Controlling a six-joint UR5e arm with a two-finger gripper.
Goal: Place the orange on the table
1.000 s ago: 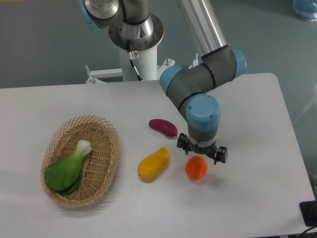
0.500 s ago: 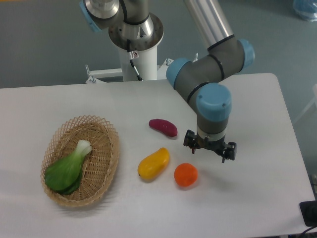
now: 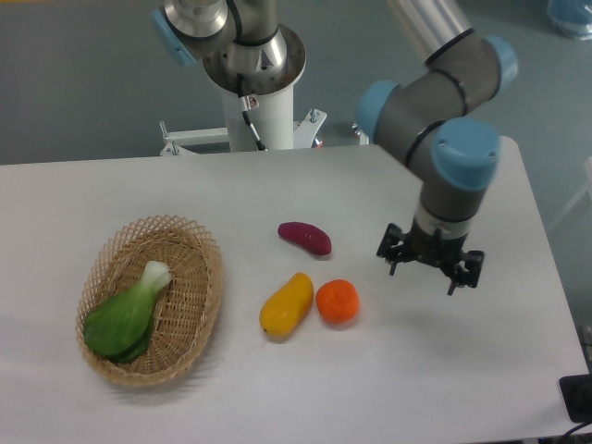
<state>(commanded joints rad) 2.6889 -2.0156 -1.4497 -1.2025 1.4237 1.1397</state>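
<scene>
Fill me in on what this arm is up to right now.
The orange sits on the table, touching the yellow fruit. The gripper hangs empty and open to its right, holding nothing. A purple sweet potato lies nearby, and a green vegetable rests in the wicker basket.

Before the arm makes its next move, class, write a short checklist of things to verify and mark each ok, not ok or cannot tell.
1. The orange lies on the table: ok.
2. The gripper is clear of the orange: ok.
3. Gripper empty and open: ok.
4. Orange apart from the yellow fruit: not ok, they appear to touch.
5. Orange at rest: cannot tell.
6. Basket undisturbed, with the green vegetable inside: ok.
</scene>
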